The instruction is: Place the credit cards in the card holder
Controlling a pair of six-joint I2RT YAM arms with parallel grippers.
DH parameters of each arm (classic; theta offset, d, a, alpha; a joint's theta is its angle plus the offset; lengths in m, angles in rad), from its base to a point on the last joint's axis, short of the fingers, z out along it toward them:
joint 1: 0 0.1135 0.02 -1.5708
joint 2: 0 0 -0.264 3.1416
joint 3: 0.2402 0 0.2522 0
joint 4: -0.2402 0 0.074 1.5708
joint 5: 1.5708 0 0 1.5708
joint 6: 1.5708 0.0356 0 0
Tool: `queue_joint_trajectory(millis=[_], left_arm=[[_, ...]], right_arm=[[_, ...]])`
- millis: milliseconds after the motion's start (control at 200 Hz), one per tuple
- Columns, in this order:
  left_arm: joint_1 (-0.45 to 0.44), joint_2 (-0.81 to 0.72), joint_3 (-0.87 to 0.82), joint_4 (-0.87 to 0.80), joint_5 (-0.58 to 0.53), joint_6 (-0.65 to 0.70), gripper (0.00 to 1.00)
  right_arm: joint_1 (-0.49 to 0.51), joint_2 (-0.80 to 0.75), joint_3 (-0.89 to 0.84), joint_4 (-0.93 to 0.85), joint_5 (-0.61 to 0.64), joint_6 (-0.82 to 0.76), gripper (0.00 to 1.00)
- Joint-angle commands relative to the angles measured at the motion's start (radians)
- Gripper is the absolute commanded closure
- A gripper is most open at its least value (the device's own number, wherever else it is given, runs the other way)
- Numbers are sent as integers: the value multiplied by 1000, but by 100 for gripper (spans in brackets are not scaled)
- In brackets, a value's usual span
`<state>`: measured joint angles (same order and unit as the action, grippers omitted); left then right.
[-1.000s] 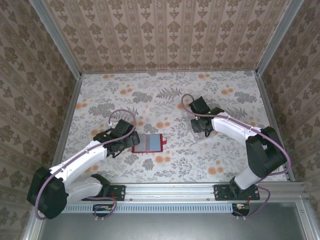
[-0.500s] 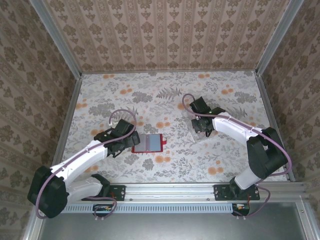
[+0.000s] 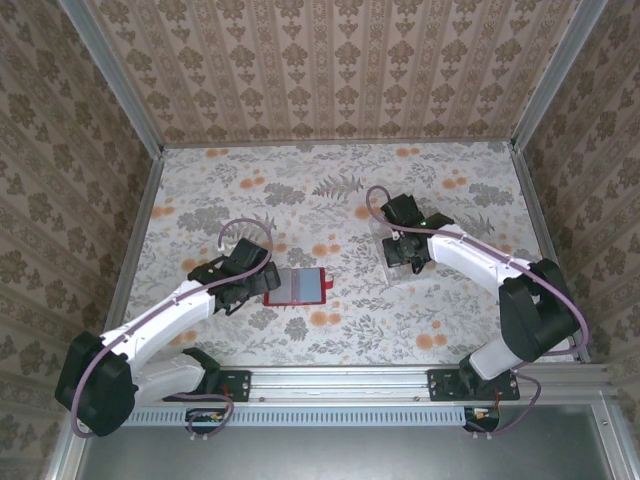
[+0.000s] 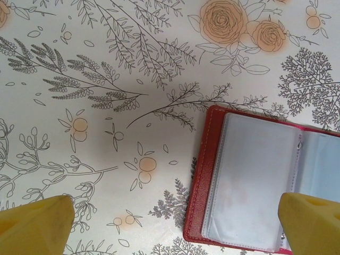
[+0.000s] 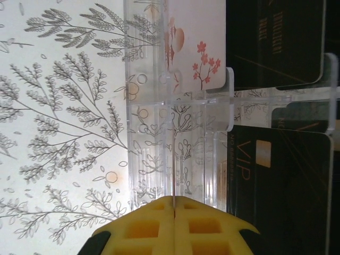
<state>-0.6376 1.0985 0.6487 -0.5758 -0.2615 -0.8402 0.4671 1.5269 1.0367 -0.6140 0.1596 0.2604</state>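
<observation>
On the flowered table (image 3: 330, 180), the red card holder (image 3: 297, 287) is lying open near the middle with free room all round, the left gripper (image 3: 252, 284) is hanging at its left edge with jaws spread wide, and the right gripper (image 5: 175, 212) is pressing its jaws together over the clear tray (image 5: 149, 106) of black credit cards (image 5: 265, 175) lettered "VIP".

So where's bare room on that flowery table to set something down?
Bare: the far strip of table along the back wall, and the gap between the red card holder and the clear tray. Crowded: where the left pincer meets the card holder and the right pincer sits at the tray.
</observation>
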Motion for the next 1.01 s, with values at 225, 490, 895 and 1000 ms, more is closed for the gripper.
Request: queue_joint_trajectory(millis=[225, 490, 895, 1000], left_arm=[[16, 4, 21, 6, 1, 41, 0], [38, 24, 7, 32, 0, 71, 0], [68, 69, -10, 68, 8, 94, 0], [74, 70, -14, 70, 13, 95, 0]], right_arm=[[-2, -165, 76, -11, -184, 80, 100], [47, -219, -72, 316, -394, 330, 100], [353, 85, -155, 805, -296, 613, 100], [391, 161, -139, 859, -274, 640, 100]])
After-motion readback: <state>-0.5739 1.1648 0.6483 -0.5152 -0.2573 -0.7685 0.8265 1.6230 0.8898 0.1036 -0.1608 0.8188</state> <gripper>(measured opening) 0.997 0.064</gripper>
